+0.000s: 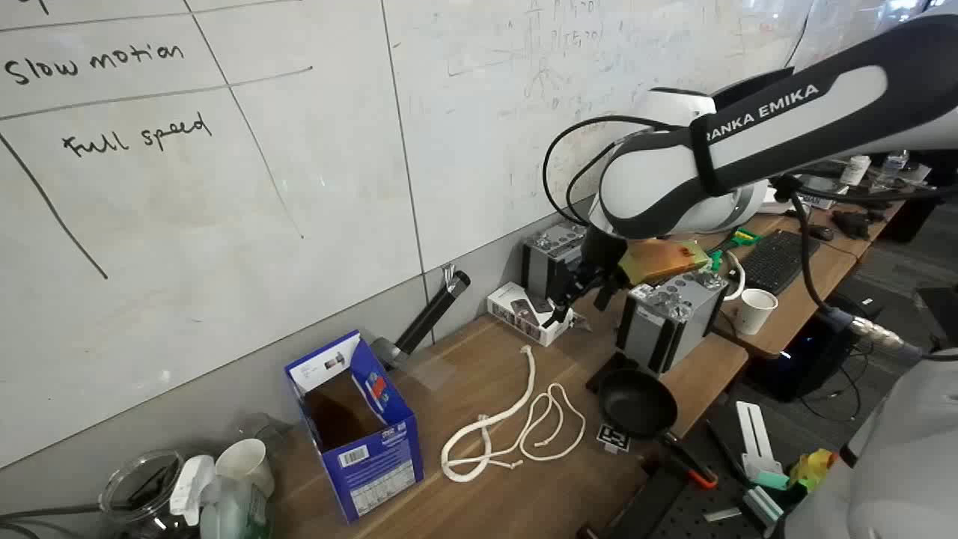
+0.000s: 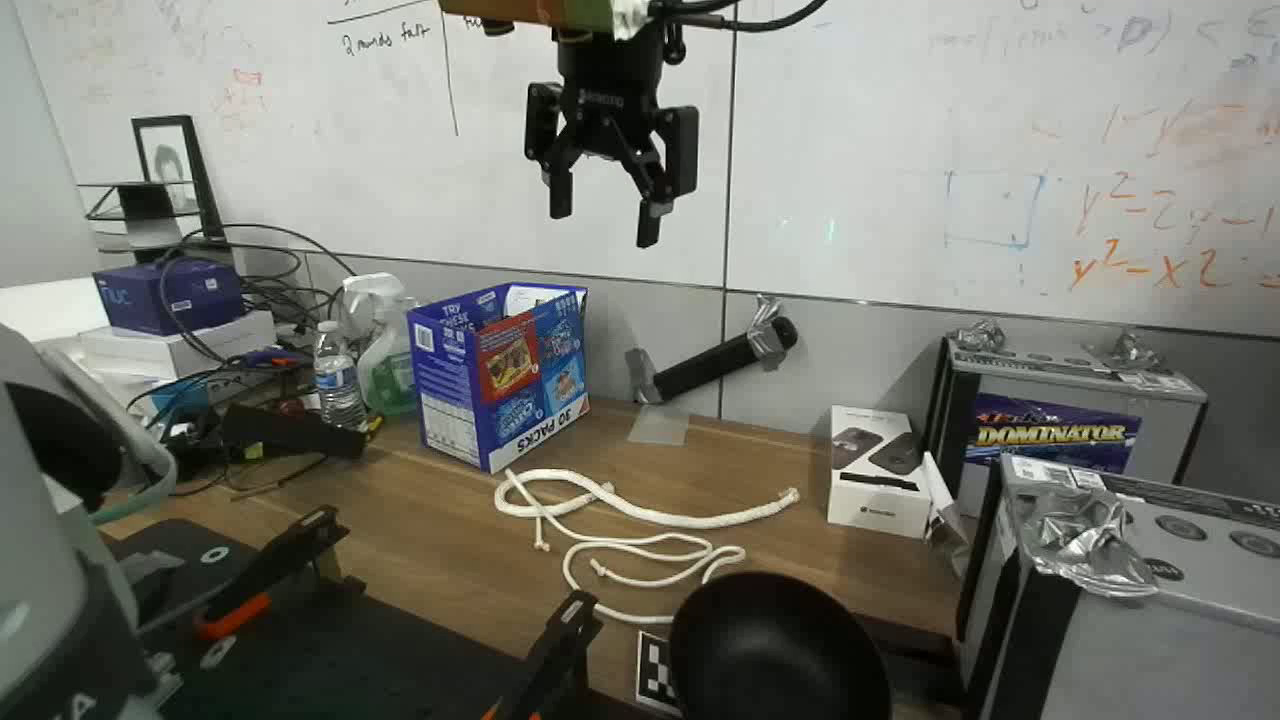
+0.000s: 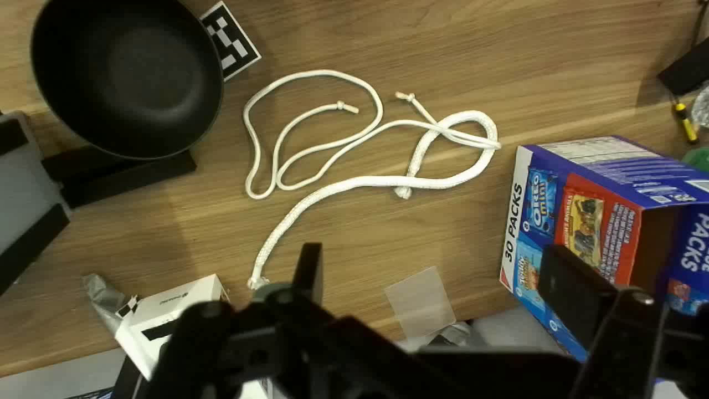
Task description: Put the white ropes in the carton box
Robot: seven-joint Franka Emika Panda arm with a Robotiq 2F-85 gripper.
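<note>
The white ropes lie on the wooden table: a thick cord (image 1: 494,421) and a thin looped cord, which overlap at one end. The thick cord shows in an exterior view (image 2: 660,516) and in the wrist view (image 3: 354,182). The carton box (image 1: 378,468) is blue, upright and open at the top, beside the ropes and close to the whiteboard wall; it also shows in an exterior view (image 2: 455,390) and in the wrist view (image 3: 590,188). My gripper (image 2: 604,214) is open and empty, high above the table; its fingers show wide apart in the wrist view (image 3: 437,271).
A black pan (image 2: 780,650) stands near the ropes. A white phone box (image 2: 878,470) and grey metal cases (image 2: 1100,600) stand to one side. A black tube (image 2: 720,362) is taped to the wall. A spray bottle (image 2: 385,350) and water bottle (image 2: 338,380) stand beside the carton box.
</note>
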